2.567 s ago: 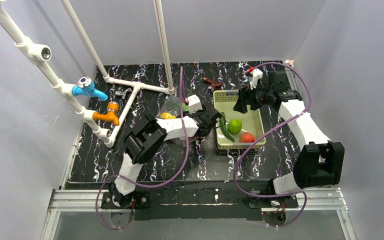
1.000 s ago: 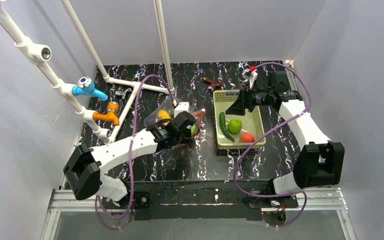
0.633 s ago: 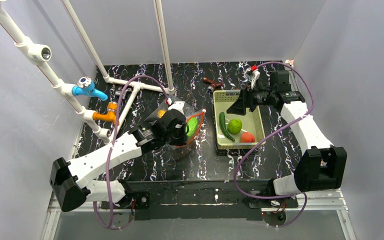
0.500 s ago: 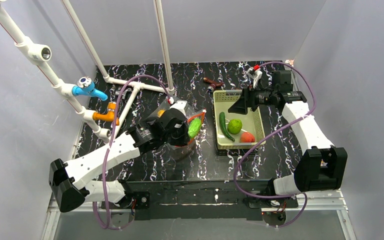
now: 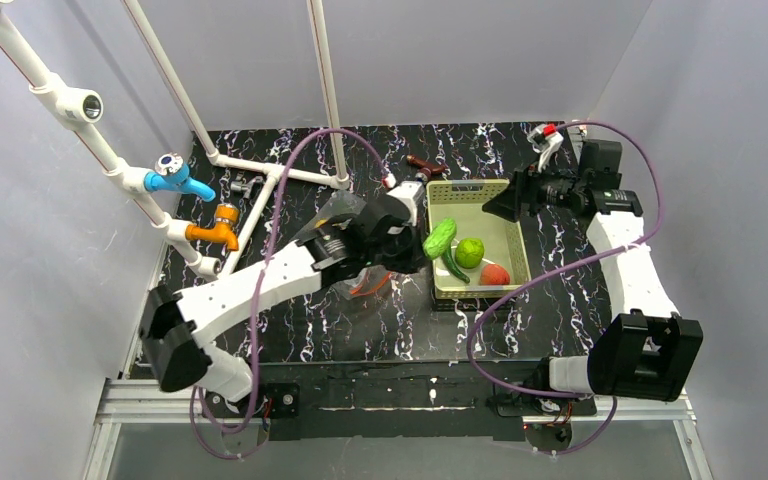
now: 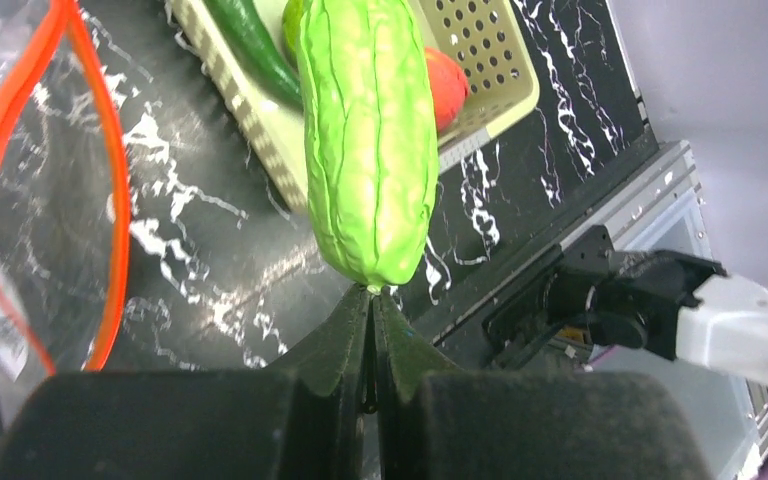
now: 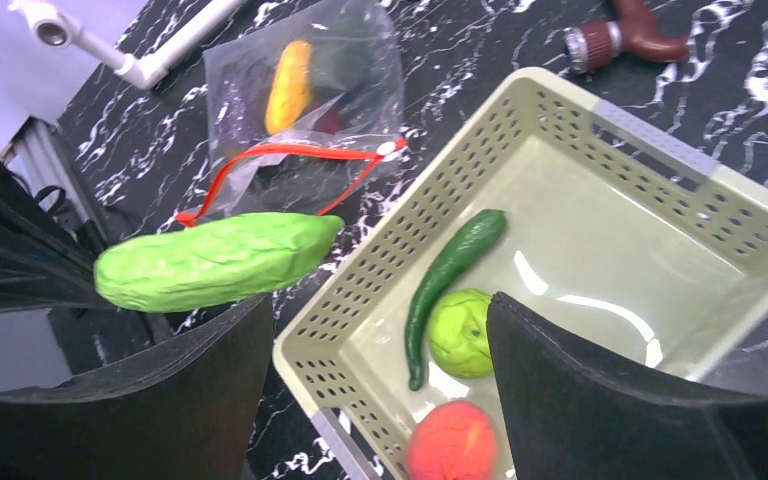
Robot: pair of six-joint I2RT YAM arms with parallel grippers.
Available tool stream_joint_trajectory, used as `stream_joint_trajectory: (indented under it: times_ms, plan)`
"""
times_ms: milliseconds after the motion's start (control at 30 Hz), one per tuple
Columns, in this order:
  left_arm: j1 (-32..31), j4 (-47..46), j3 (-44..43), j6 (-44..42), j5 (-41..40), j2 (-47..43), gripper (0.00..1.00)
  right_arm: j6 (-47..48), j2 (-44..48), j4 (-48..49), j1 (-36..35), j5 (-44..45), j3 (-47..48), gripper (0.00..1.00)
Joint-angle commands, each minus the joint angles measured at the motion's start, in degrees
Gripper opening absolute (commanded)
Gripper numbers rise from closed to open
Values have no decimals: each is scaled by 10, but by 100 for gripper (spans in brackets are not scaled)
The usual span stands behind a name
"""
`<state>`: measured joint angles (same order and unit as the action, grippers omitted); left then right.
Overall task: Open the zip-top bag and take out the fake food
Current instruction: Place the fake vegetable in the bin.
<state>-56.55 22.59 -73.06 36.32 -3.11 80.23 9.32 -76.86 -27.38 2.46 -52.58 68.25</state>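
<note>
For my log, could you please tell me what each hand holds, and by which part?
The left hand pinches the light green bitter gourd by its very tip; the right hand is open and holds nothing.

Black tabletop (image 5: 290, 330) with white marble veining. Plain pale grey walls (image 5: 460, 60) closed it in at the back, left and right. White pipe frame (image 5: 165, 70) stood over the far-left part, carrying a blue fitting (image 5: 182, 180) and an orange fitting (image 5: 215, 228). Aluminium rail (image 5: 160, 400) ran along the near edge. Light was even and soft.
</note>
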Motion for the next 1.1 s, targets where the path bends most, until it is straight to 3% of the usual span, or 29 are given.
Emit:
stream_joint_trajectory:
  times_ms: [0, 333, 600, 633, 667, 800, 1067]
  plan:
    - [-2, -60, -50, -31, -7, 66, 0, 10, 28, 50, 27, 1, -19, 84]
    - [0, -127, -182, -101, -61, 270, 0, 10, 34, 74, 46, 2, -36, 84]
    - [14, -153, -234, -91, -93, 365, 0, 10, 67, 157, 47, 210, -76, 84]
    - [18, -160, -234, -81, -91, 369, 5, -144, 66, 161, 47, 237, -76, 84]
    - [21, -169, -234, -73, -87, 375, 9, -169, 65, 165, 47, 267, -77, 84]
    - [35, -179, -249, -46, -55, 397, 25, -213, 54, 175, 47, 353, -77, 84]
    - [43, -174, -258, -42, 3, 390, 58, -217, 46, 174, 47, 335, -76, 84]
